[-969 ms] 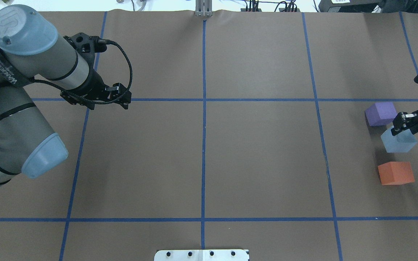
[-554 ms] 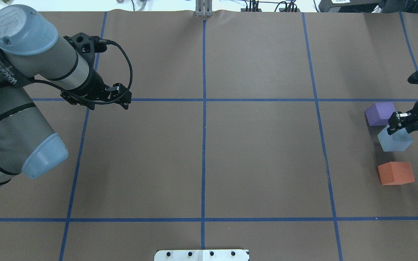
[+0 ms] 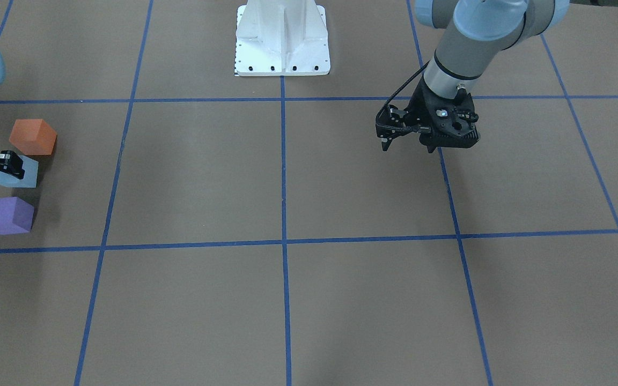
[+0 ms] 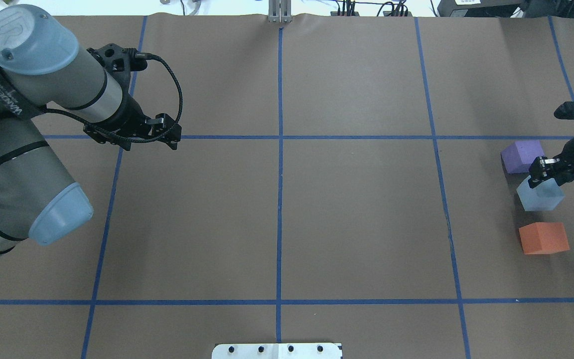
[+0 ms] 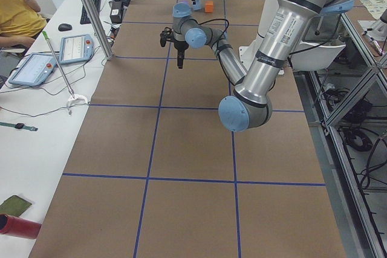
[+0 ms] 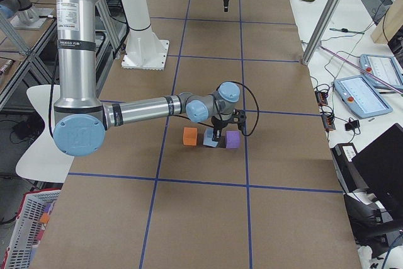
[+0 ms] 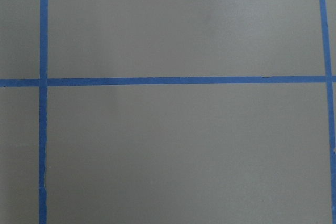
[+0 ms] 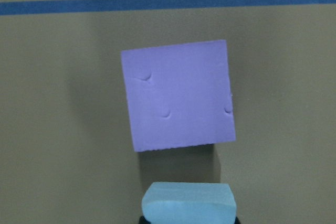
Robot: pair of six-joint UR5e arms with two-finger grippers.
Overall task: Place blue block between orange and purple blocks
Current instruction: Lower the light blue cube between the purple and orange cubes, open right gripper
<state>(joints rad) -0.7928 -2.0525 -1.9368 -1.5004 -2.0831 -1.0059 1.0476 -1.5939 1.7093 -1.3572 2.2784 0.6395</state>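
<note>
Overhead exterior shows you the right gripper (image 4: 540,179) clamped on the blue block (image 4: 541,198), which is just beside the purple block (image 4: 520,155), between it and the orange block (image 4: 543,238). Your left gripper (image 4: 174,138) hangs well apart from the purple block, jaws spread.

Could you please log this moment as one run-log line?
right end effector: shut on light blue foam cube | position: between purple foam cube and orange foam cube | left end effector: open, empty
</note>
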